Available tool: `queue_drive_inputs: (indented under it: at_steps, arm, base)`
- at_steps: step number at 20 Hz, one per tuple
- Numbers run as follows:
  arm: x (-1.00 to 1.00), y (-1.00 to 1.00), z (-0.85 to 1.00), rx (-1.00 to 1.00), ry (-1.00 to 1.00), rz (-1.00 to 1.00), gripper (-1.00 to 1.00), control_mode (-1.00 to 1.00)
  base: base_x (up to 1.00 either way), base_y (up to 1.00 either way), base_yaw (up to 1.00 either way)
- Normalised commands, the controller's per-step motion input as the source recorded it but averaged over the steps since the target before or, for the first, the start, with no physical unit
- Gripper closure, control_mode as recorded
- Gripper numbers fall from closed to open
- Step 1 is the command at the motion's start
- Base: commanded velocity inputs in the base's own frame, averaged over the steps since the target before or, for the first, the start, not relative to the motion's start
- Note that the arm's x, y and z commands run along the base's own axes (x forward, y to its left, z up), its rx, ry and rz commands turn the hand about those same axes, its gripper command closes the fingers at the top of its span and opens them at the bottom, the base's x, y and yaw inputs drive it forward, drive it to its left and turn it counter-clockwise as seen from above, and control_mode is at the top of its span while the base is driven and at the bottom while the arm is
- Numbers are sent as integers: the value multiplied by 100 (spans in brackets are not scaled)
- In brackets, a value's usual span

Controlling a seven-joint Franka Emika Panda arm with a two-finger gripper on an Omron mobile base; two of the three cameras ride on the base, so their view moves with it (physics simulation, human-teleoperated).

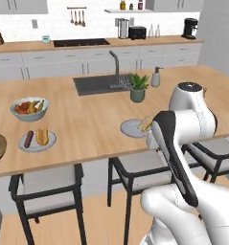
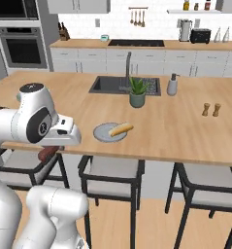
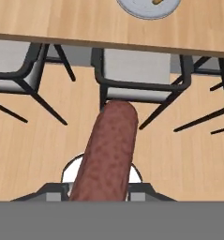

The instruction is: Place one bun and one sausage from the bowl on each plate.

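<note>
Carrying step: gripper (image 3: 100,194) fingers clamp sausage (image 3: 108,152), held off counter edge. Target plate (image 3: 132,8), w/ bun only, sits at 12 o'clock. Next needs lift fwd over rim.

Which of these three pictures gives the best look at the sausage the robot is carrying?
The hand view: the sausage runs up the middle of the picture, large and unblocked, sticking out of the gripper above the stools and floor. The right base view shows just its reddish end peeking from under the white arm.
</note>
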Motion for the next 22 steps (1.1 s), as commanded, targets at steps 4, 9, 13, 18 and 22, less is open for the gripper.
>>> queue_drive_inputs:
  at_steps: [4,9,13,18,22]
  arm:
    - [0,0,0,0,0,0,100,100]
    - [0,0,0,0,0,0,100,100]
    - [0,0,0,0,0,0,100,100]
    - [0,0,0,0,0,0,100,100]
    - [0,0,0,0,0,0,100,100]
  base:
    - [50,-60,0]
    - [44,-16,0]
    - [45,0,0]
    - [54,0,0]
    - [55,0,0]
